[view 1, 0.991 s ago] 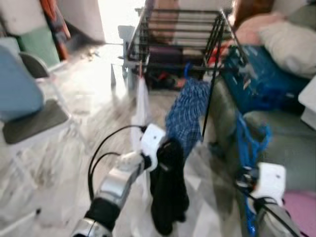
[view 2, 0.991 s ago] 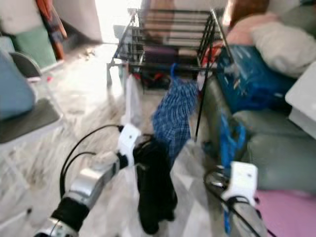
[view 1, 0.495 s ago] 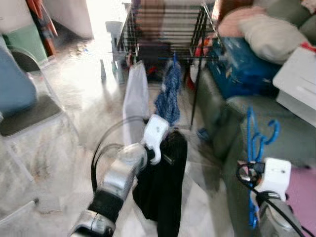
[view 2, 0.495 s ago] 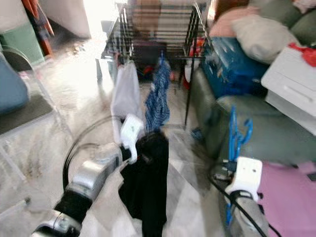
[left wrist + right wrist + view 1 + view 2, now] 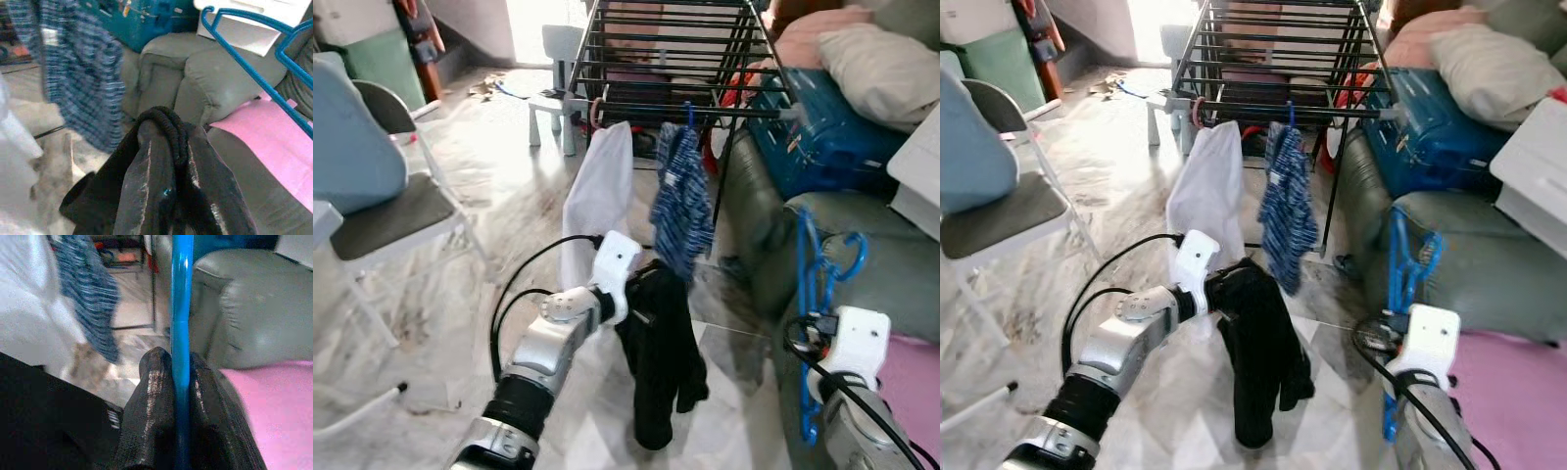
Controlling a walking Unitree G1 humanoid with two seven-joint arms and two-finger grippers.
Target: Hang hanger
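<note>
Right gripper (image 5: 180, 396), nearest, low at the right: both fingers (image 5: 149, 411) clamped on the shaft of a blue hanger (image 5: 818, 284). The hanger stands upright above the wrist, hook end up, beside the grey sofa (image 5: 862, 264). A pink cloth (image 5: 911, 377) lies on the sofa seat just right of that arm.

Left gripper (image 5: 168, 161), centre, raised over the floor: fingers (image 5: 142, 181) closed on the bunched top of a black garment (image 5: 661, 362). The garment hangs straight down from the grip, its lower end near the marble floor (image 5: 489, 225). Black cable loops off the left arm.

Behind the black garment, two pieces hang from the front rail of a black drying rack (image 5: 675, 59): a white cloth (image 5: 602, 196) on the left, a blue checked shirt (image 5: 683, 196) on the right, close together. The shirt hangs from a blue hook over the rail.

Left side: a folding chair (image 5: 382, 211) with a dark seat, something pale blue resting on its back.

Right side, past the sofa arm: a blue bag (image 5: 822, 137) with a pillow (image 5: 876, 59) on top, and a white box (image 5: 920, 186) at the frame edge.

Far: a small white stool (image 5: 553, 103) beside the rack and bright light on the floor.
</note>
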